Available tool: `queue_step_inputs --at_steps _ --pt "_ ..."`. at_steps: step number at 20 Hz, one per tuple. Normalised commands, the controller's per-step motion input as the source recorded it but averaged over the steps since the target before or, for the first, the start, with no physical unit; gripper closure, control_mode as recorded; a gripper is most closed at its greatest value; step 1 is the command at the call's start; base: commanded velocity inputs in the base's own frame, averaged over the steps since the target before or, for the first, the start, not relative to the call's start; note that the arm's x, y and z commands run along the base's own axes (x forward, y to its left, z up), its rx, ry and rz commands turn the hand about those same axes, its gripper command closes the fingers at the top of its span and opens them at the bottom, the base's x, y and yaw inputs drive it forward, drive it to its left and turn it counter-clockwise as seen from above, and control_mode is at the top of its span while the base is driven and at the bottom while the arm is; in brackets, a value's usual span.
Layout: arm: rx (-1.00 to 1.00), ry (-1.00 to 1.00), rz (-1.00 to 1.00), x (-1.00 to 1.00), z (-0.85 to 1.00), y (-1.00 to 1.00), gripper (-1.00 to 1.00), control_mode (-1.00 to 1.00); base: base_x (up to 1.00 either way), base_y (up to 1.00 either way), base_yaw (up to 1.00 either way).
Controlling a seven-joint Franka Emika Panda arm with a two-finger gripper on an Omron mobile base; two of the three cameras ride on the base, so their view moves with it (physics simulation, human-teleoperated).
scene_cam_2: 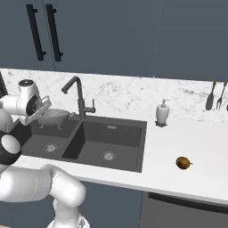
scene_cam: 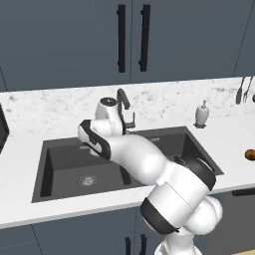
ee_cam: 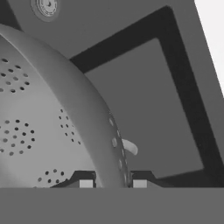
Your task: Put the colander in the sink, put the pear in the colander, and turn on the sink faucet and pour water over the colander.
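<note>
The silvery colander [scene_cam_2: 54,116], dotted with holes, hangs over the back of the left basin of the dark grey sink [scene_cam_2: 127,122]. My gripper [scene_cam_2: 43,107] is shut on its rim. In the hand view the colander [ee_cam: 39,127] bulks large at the left, its rim pinched between my gripper's [ee_cam: 113,183] two tips, with the basin floor and a drain [ee_cam: 46,6] beyond it. The brown pear [scene_cam_2: 183,163] lies on the white counter right of the sink [scene_cam: 60,149], and I see the pear [scene_cam: 250,155] near the right edge too. The dark faucet [scene_cam_2: 79,95] stands behind the divider, with no water running.
A white soap dispenser [scene_cam_2: 162,113] stands behind the sink's right corner. Utensils [scene_cam_2: 214,95] hang on the marble backsplash at far right. Dark cabinets with black handles [scene_cam: 132,38] run overhead. Each basin has a round drain [scene_cam_2: 108,155]. My own arm [scene_cam: 144,159] crosses above the sink.
</note>
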Motion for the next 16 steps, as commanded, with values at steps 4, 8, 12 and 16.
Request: queue_step_inputs --at_steps 4,8,12,16 --pt "0.16 0.00 -0.36 -0.48 -0.25 0.01 1.00 -1.00 0.00 0.00 0.00" --pt "0.20 0.00 -0.30 -0.63 -0.09 0.31 1.00 -1.00 0.00 0.00 0.00" --pt "0.12 -0.10 -0.22 -0.40 0.00 0.80 1.00 -1.00 0.00 0.00 0.00" --pt "0.05 -0.06 -0.15 -0.09 0.00 0.81 1.00 -1.00 0.00 0.00 0.00"
